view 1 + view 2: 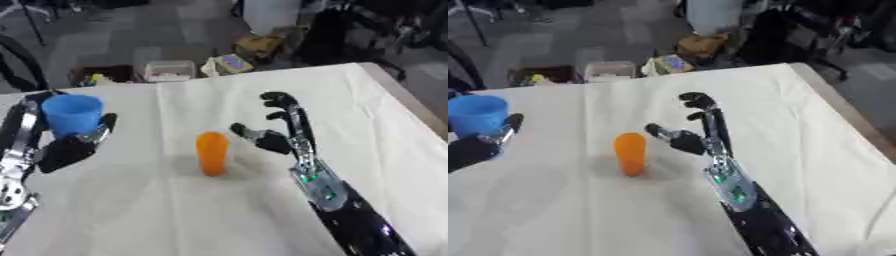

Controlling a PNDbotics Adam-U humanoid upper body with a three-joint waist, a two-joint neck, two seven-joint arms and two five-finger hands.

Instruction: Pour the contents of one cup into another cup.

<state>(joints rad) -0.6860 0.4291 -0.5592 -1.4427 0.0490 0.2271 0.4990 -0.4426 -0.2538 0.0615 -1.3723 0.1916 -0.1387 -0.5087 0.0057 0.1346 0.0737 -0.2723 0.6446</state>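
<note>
Left eye view: my right hand (284, 131) is held edge-up above the white-covered bench (367, 115), fingers straight and raised, thumb reaching out toward my left, holding nothing. The orange cup (212, 153) stands upright just beside that thumb, on its left side and slightly nearer to me; a narrow strip of cloth shows between thumb tip and cup wall, so the two are apart, not touching. The cup's long axis is vertical, and the palm faces it, so I judge that a short travel down and to my left would bring the cup into the open span between thumb and fingers. My left hand (72, 146) is at the left edge of the bench with its fingers curled round the lower part of the blue cup (72, 115), which sits upright with its mouth open to the camera; the cup is lifted clear of the cloth. The blue cup lies well apart from the orange one, to its left and somewhat nearer to me. Of the two hands the right is plainly the nearer to the orange cup. What either cup contains cannot be seen. Pouring has not begun, since both cups are upright.
</note>
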